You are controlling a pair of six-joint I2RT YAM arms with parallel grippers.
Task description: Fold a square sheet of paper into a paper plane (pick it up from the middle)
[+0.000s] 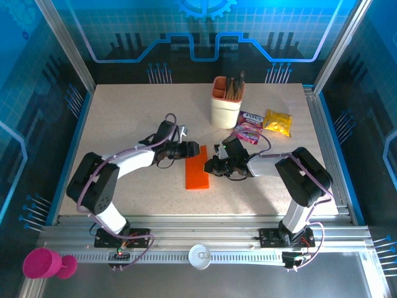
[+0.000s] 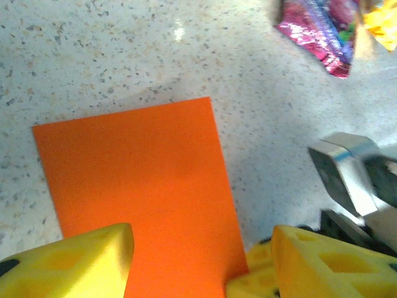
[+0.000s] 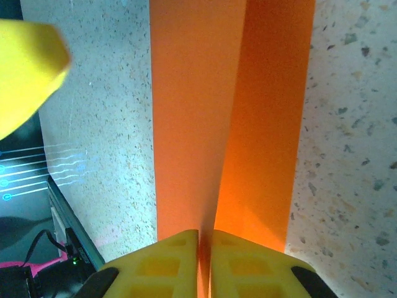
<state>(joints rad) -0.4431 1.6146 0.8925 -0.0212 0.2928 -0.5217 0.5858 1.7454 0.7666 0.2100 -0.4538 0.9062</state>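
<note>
Right wrist view, bottom centre: the right gripper [image 3: 205,239] is pinched tight on the raised crease of the orange sheet of paper [image 3: 198,112], which lies folded near the middle of the table [image 1: 124,198]; the left gripper [image 2: 201,248] hovers over it, jaws apart

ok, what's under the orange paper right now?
Speckled table borders the orange paper, which rests on it. The right pincer is shut on one edge. The surface directly beneath is covered by the sheet, so unseen.
</note>
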